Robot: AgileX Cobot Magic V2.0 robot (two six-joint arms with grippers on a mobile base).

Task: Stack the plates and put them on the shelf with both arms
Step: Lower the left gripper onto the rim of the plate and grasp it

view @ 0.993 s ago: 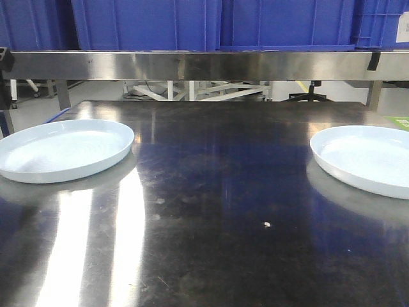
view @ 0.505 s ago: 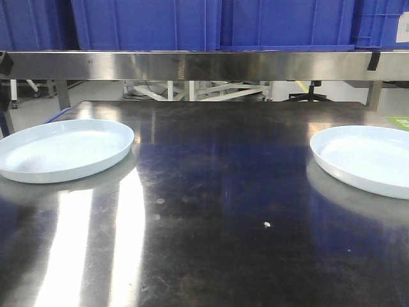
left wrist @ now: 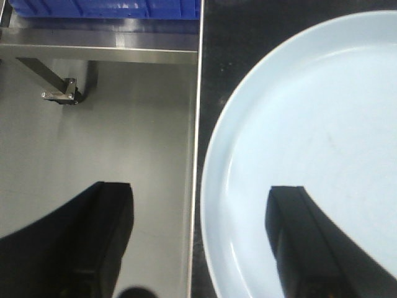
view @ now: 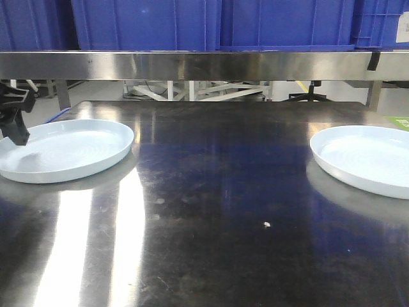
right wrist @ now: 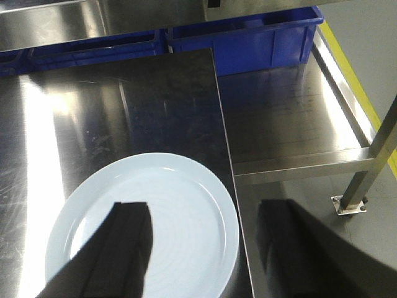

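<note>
My left gripper (left wrist: pixel 201 192) is spread wide, straddling the outer rim of the left plate (left wrist: pixel 322 124) at the tabletop's (view: pixel 223 211) left edge. My right gripper (right wrist: pixel 205 208) is equally wide above the right plate (right wrist: pixel 186 186), which lies at the right edge. Both pale blue plates lie flat, well apart.

Bright glare streaks — tabletop (view: pixel 83 236) (otherwise sharp)
</note>
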